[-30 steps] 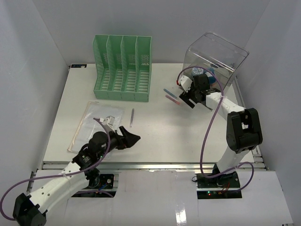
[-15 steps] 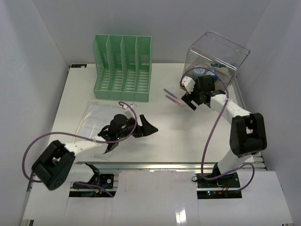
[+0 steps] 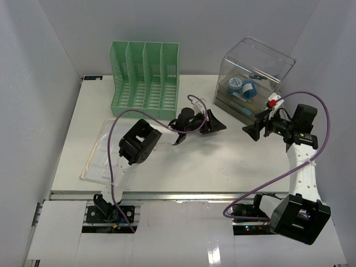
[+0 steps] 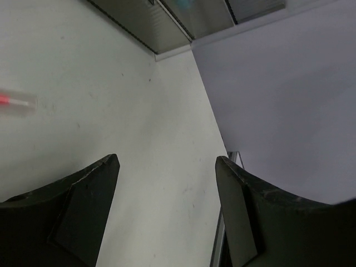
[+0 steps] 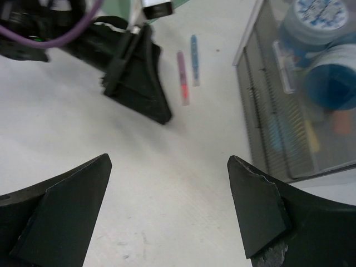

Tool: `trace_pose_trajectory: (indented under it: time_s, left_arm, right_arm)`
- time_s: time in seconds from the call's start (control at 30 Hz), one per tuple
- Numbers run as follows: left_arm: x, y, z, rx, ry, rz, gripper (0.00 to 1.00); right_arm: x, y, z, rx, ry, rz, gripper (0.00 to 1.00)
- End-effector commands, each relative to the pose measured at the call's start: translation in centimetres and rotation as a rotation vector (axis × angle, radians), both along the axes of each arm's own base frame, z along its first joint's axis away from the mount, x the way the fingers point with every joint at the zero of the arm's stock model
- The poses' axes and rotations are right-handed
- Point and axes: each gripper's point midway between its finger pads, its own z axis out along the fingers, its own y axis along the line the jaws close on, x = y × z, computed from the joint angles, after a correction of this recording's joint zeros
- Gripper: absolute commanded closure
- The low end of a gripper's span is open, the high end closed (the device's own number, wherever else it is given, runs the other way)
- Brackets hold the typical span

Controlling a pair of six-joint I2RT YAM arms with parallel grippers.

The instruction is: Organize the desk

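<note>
The white desk holds a pink pen and a blue pen side by side near its middle. In the top view my left gripper hides them; it is open and empty, hovering right next to them. The pink pen shows blurred at the left of the left wrist view. My left gripper has only bare desk between its fingers. My right gripper is open and empty, facing the left gripper across a short gap. The right wrist view shows bare desk between the fingers.
A clear plastic box with blue jars inside stands at the back right, also in the right wrist view. A green file organizer stands at the back left. A plastic sleeve of papers lies at the front left.
My left arm swung from the front left to the desk's middle by the pens. The clear box now sits flat. My right gripper pulled back from it toward the right.
</note>
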Motion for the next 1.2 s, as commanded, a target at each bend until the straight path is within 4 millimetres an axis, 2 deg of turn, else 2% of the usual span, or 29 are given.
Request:
trace_pose_trajectory:
  time_s: [0.0, 0.03, 0.13, 0.17, 0.23, 0.27, 0.37, 0.43, 0.47, 0.63, 0.7, 0.77, 0.8, 0.83, 1.07, 1.17]
  left_arm:
    - [2.4, -3.4, 3.7, -0.115, -0.051, -0.002, 0.20]
    - [3.6, -4.2, 4.4, -0.140, -0.069, 0.023, 0.22]
    - [6.0, -5.5, 2.4, -0.155, -0.043, 0.088, 0.25]
    - [6.7, -5.7, 3.8, -0.180, -0.050, 0.108, 0.26]
    - [8.1, -6.5, 1.5, -0.192, -0.009, 0.151, 0.30]
    - [8.6, -6.7, 1.0, -0.200, 0.013, 0.167, 0.31]
    - [10.3, -7.4, 1.1, -0.232, 0.043, 0.233, 0.33]
    - [10.9, -7.5, -0.4, -0.208, 0.070, 0.266, 0.34]
    - [11.4, -7.4, -0.3, -0.209, 0.068, 0.287, 0.35]
    - [12.6, -6.9, -2.1, -0.193, 0.137, 0.370, 0.46]
    - [13.1, -7.1, -2.0, -0.201, 0.147, 0.387, 0.50]
    - [13.4, -7.3, -2.7, -0.200, 0.167, 0.393, 0.51]
    - [13.7, -7.7, -1.8, -0.221, 0.160, 0.389, 0.51]
    - [13.9, -7.8, -1.8, -0.227, 0.164, 0.388, 0.51]
    - [14.1, -7.8, -2.8, -0.235, 0.203, 0.398, 0.51]
    - [14.1, -7.8, -2.8, -0.250, 0.220, 0.400, 0.56]
  right_arm:
    - [-3.2, 2.2, 0.8, 0.186, 0.036, 0.145, 0.09]
    - [-3.3, 1.9, 0.8, 0.201, 0.037, 0.140, 0.09]
    - [-3.6, 1.7, 0.6, 0.245, 0.058, 0.150, 0.10]
    - [-3.7, 1.7, 0.6, 0.251, 0.059, 0.152, 0.10]
    - [-3.8, 1.7, 0.5, 0.253, 0.057, 0.154, 0.10]
    - [-3.8, 1.6, 0.5, 0.250, 0.052, 0.151, 0.10]
    - [-3.9, 1.4, 0.6, 0.238, 0.037, 0.143, 0.10]
    - [-3.9, 1.3, 0.7, 0.236, 0.032, 0.140, 0.10]
    - [-3.9, 1.3, 0.7, 0.238, 0.032, 0.141, 0.10]
    - [-3.9, 1.1, 0.8, 0.244, 0.029, 0.141, 0.10]
    - [-4.0, 1.1, 0.8, 0.245, 0.029, 0.141, 0.10]
    - [-4.0, 1.2, 0.7, 0.250, 0.032, 0.143, 0.10]
    - [-4.1, 1.2, 0.7, 0.252, 0.032, 0.144, 0.10]
    - [-4.1, 1.2, 0.7, 0.253, 0.033, 0.145, 0.10]
    - [-4.1, 1.2, 0.7, 0.260, 0.037, 0.148, 0.11]
    - [-4.1, 1.1, 0.6, 0.260, 0.039, 0.145, 0.11]
